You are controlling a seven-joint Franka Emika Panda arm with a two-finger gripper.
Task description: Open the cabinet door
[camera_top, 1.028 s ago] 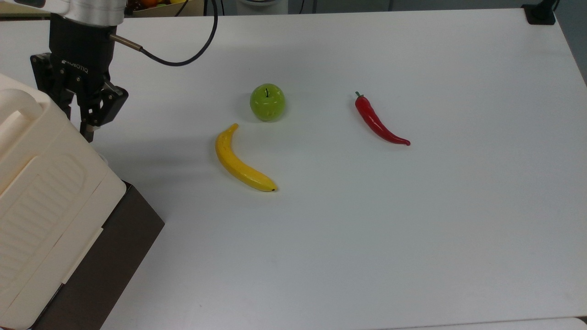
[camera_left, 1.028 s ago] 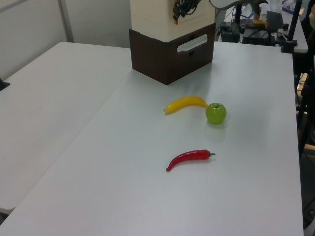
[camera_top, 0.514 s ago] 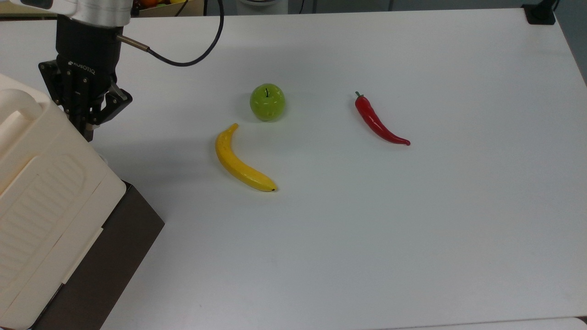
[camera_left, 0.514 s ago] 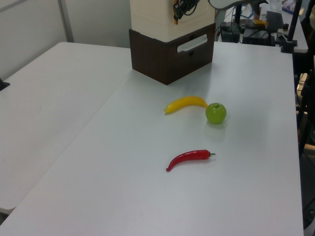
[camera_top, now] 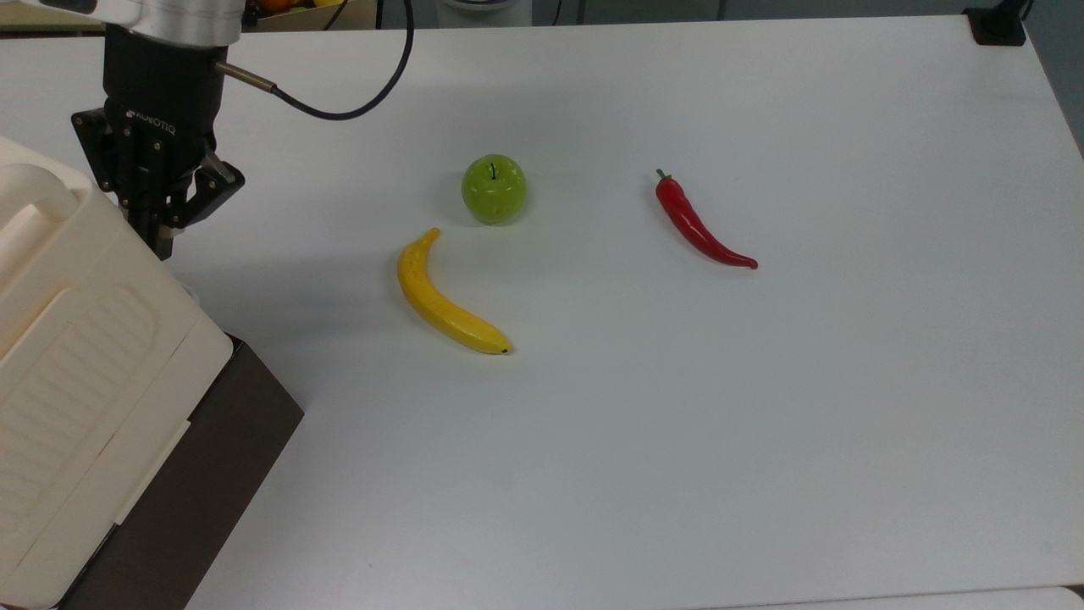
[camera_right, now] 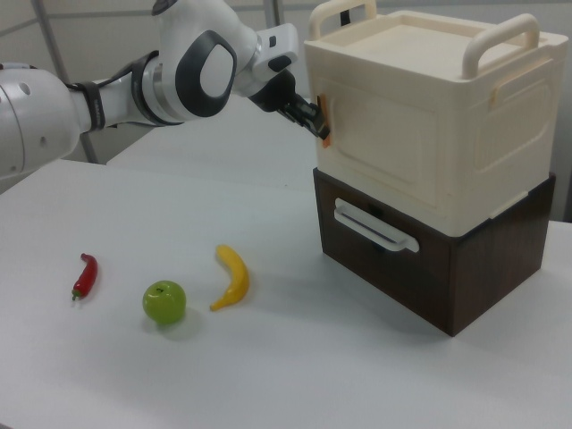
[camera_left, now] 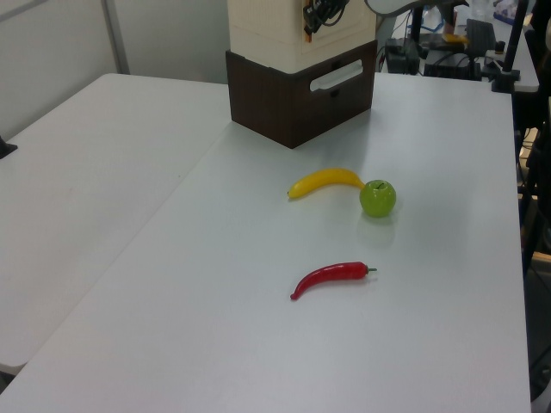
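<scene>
Claw: the black two-finger gripper (camera_right: 315, 122) has its fingers drawn together, and as far as I can judge they are pinched on the small orange tab (camera_right: 323, 116) at the near upright edge of the cabinet door. So the target is right at the fingertips, touching, not off to one side. The flat cream plastic cabinet door (camera_right: 384, 143) runs away from the claw toward the right view's right, across the front of the large cream plastic cabinet with curved handles (camera_right: 420, 49), and it sits flush, i.e. closed. The door plane stands upright. Its face points out over the table toward the fruit, and its long axis looks horizontal along the cabinet front, though it's close to square. My read is that the hinge is on the edge far from the claw, so the pull should come out away from the cabinet face and arc round; pulling along the face would just slip off the tab. Directly below the claw, under the cabinet, is the dark brown box base with a cream bar handle (camera_right: 420, 268); I'm leaving that alone. Further out on the white tabletop (camera_top: 762, 424), well apart from the claw and clear of the swing by my estimate, are the yellow curved banana (camera_top: 447, 298), then the round green apple (camera_top: 494, 188), with the red chilli pepper (camera_top: 699, 224) farthest.
</scene>
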